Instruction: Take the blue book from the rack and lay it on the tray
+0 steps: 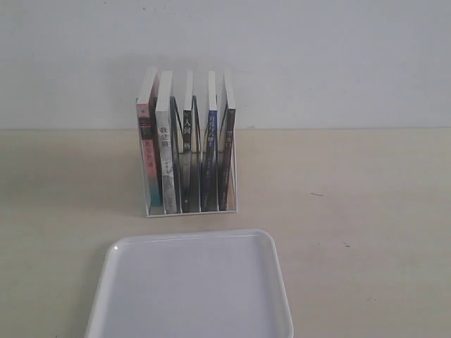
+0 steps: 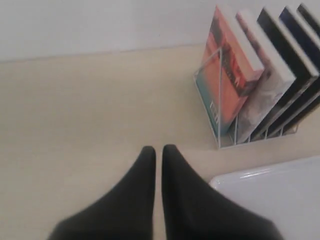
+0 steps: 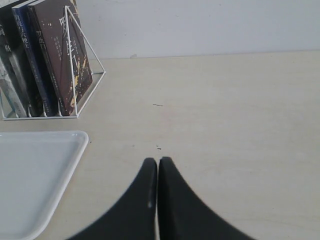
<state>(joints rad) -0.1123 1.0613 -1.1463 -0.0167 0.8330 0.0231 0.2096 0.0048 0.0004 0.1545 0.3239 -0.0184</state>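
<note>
The blue book (image 1: pixel 211 141) stands upright in the white wire rack (image 1: pixel 190 210), fourth from the left among several books. Its blue spine (image 3: pixel 30 60) faces the tray, with the rack (image 3: pixel 103 73) around it. The white tray (image 1: pixel 190 289) lies bare on the table just in front of the rack. My left gripper (image 2: pixel 158 149) is shut on nothing and hovers over the table beside the tray's (image 2: pixel 280 195) corner, apart from the rack (image 2: pixel 218 100). My right gripper (image 3: pixel 158 161) is shut and empty, off to the side of the tray (image 3: pixel 35 175). Neither gripper shows in the exterior view.
A pink-and-teal book (image 1: pixel 146 141) fills the leftmost slot, then a grey one (image 1: pixel 165 151), a black-spined one (image 1: pixel 187 134), and a dark one (image 1: pixel 227 137) on the far right. A white wall rises behind the rack. Beige tabletop (image 1: pixel 366 211) extends on both sides.
</note>
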